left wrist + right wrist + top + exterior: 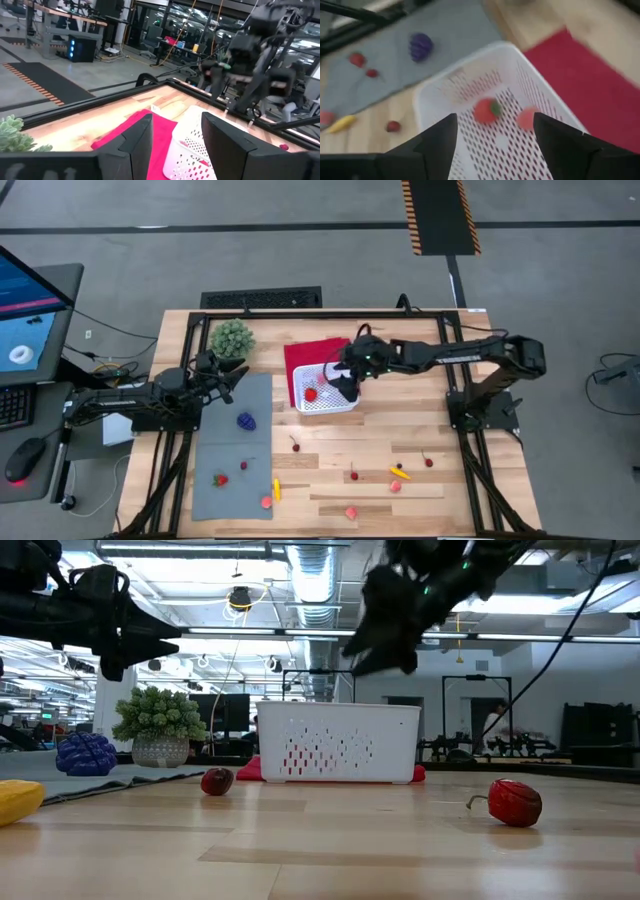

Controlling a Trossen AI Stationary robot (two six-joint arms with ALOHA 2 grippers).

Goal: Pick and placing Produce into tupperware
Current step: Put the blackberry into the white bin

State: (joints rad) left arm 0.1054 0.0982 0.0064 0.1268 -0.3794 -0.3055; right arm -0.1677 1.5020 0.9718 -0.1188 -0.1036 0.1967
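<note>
Right claw (492,130) wide, empty, over basket (330,402). Left claw (175,140) half-open, empty. Produce (246,420) light, hard, rolly; pinch mid-body.

- The right gripper (345,387) is covering part of the white basket (340,406) from above.
- Two red pieces (487,110) inside it are blurring; kind unclear.
- A yellow piece (15,802) is running off the low view's edge.
</note>
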